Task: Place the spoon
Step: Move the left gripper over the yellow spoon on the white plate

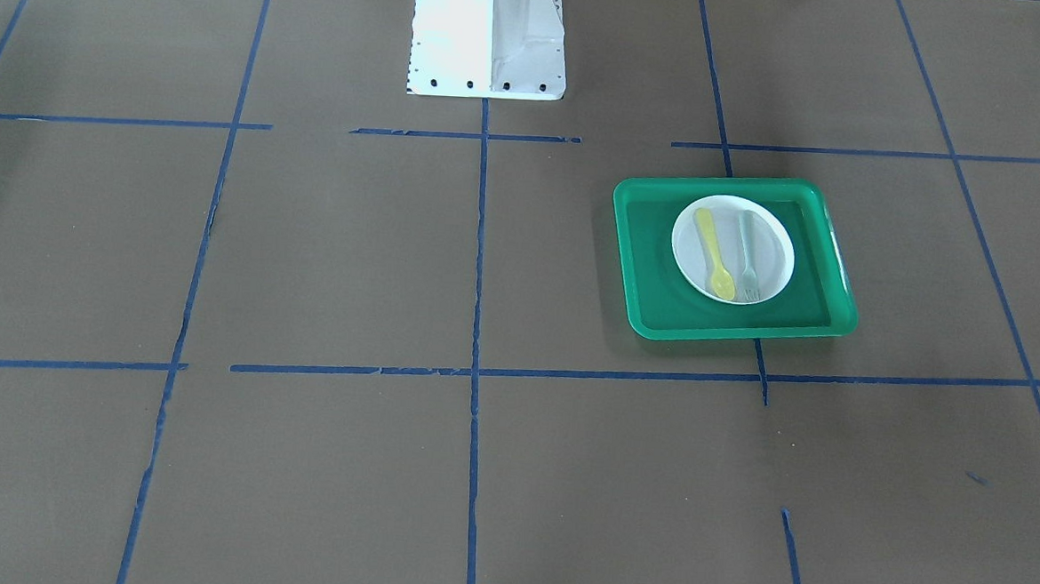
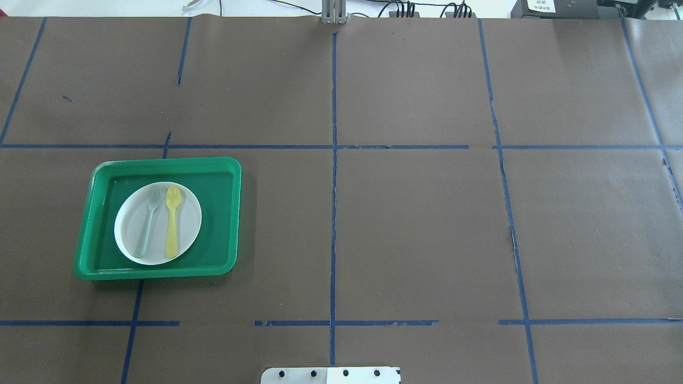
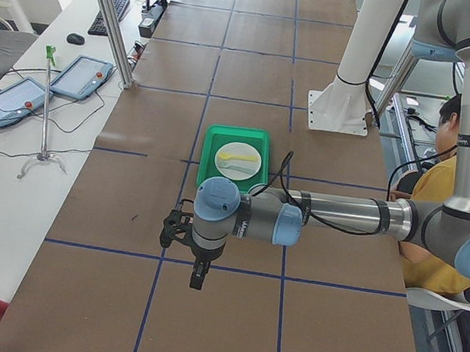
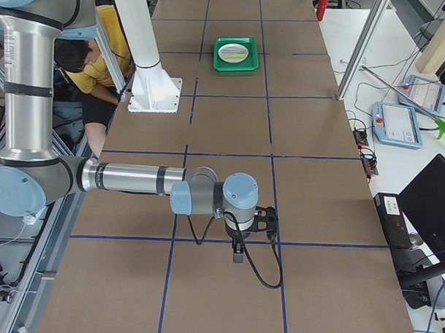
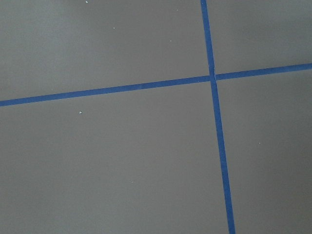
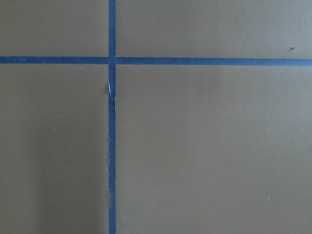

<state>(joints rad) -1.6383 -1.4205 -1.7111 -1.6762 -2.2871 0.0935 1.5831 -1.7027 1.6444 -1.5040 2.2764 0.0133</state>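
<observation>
L gripper (image 3: 196,279): hung over bare table (image 3: 226,328), well apart from tray (image 2: 237,213); open or closed cannot be told. R gripper (image 4: 238,255): ditto. Task item, spoon (image 2: 172,221): laid flat on plate (image 2: 188,221) beside fork (image 2: 148,221), inside tray. Status: placement judged done if plate is target; nothing evidently left.

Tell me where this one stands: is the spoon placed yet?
Looks done: the spoon lies on the white plate beside the fork, in the green tray. In hand: nothing visible; the left hand and right hand hang over the table, far from the tray. Left: apparently nothing, unless the spoon belongs elsewhere.
</observation>
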